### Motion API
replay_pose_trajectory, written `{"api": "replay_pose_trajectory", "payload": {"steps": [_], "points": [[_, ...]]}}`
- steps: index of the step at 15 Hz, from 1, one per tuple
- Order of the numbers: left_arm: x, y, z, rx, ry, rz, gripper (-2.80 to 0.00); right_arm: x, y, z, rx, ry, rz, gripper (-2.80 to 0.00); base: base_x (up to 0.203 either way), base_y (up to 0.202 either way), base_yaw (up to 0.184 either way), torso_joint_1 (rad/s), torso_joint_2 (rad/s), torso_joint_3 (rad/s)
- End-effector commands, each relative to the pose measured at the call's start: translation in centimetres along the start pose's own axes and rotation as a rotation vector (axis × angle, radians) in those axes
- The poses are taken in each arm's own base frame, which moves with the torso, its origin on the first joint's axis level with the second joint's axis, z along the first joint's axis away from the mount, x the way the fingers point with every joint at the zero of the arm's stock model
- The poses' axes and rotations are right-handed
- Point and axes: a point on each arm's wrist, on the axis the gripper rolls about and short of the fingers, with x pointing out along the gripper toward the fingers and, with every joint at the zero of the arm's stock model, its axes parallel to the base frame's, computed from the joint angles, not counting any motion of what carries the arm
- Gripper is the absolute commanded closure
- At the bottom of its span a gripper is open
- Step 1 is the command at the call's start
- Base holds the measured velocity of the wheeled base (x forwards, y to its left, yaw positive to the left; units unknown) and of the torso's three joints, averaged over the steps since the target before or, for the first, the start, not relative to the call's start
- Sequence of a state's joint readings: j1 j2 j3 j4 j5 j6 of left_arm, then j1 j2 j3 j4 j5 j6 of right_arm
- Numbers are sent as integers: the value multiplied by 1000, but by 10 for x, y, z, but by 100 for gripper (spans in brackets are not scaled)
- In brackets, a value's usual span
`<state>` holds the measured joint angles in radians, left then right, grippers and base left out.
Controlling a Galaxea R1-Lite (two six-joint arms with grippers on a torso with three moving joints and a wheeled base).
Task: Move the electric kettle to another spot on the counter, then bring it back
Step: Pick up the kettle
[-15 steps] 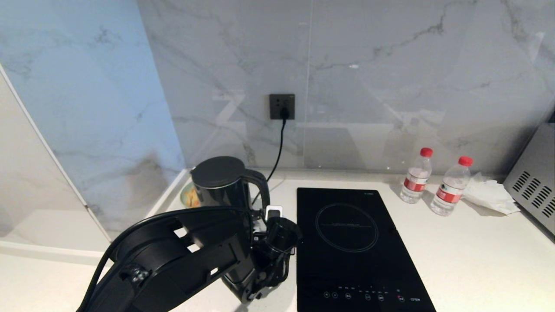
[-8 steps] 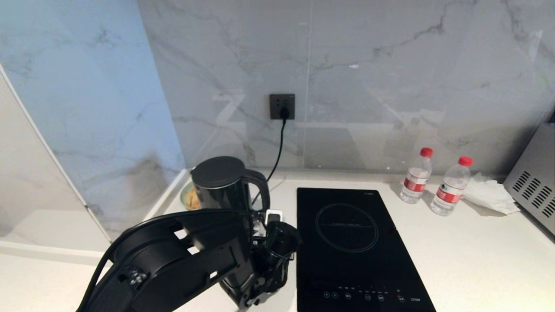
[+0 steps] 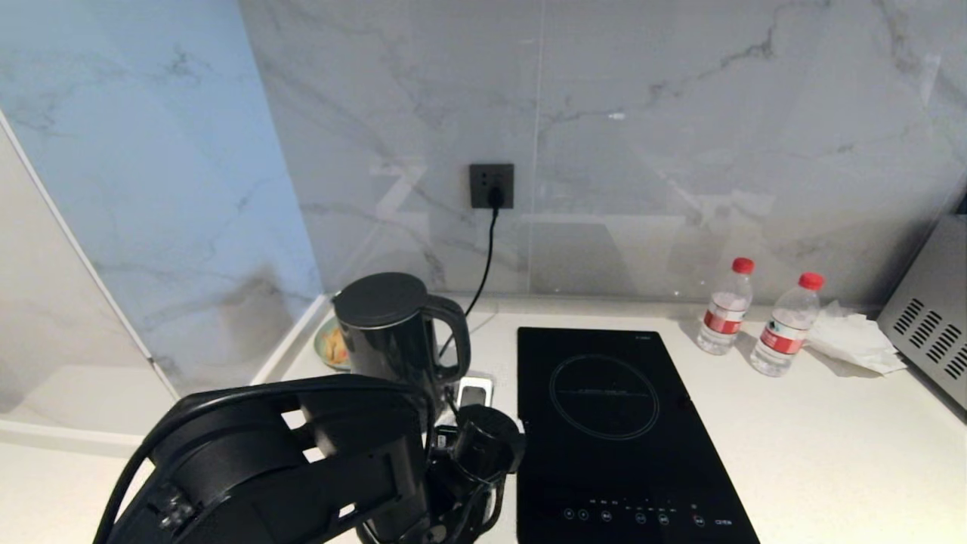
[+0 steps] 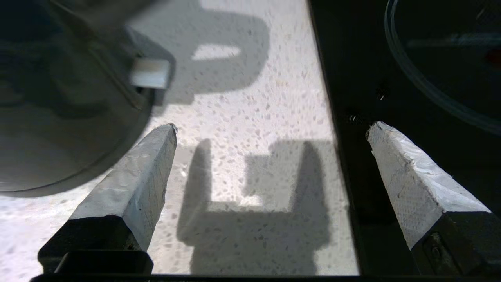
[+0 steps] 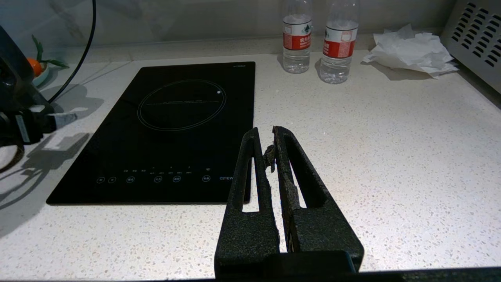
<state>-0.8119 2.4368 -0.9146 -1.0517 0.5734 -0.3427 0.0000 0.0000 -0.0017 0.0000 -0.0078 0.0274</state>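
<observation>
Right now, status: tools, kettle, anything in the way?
Left tool open, empty, beside kettle. Right tool shut, parked over counter. Kettle upright by wall. Hob close alongside.

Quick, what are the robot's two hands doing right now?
Left gripper: open, empty, beside the electric kettle.
Right gripper: shut, empty, over the counter.

My left gripper [image 4: 270, 129] hangs wide over bare counter [image 4: 250, 105] between kettle [image 3: 389, 329] and hob [image 3: 619, 423]; the kettle's switch [image 4: 150, 73] juts close, possibly crowding one finger.
</observation>
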Motion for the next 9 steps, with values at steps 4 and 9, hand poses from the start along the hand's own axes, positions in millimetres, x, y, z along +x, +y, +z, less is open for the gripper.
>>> {"api": "replay_pose_trajectory", "payload": {"steps": [4, 9], "points": [[-32, 4, 46, -176, -50, -26, -280, 0, 0, 0, 0, 0, -1, 0, 0, 0, 0, 0, 0, 0], [-32, 0, 58, -236, 28, -67, -280, 0, 0, 0, 0, 0, -2, 0, 0, 0, 0, 0, 0, 0]]}}
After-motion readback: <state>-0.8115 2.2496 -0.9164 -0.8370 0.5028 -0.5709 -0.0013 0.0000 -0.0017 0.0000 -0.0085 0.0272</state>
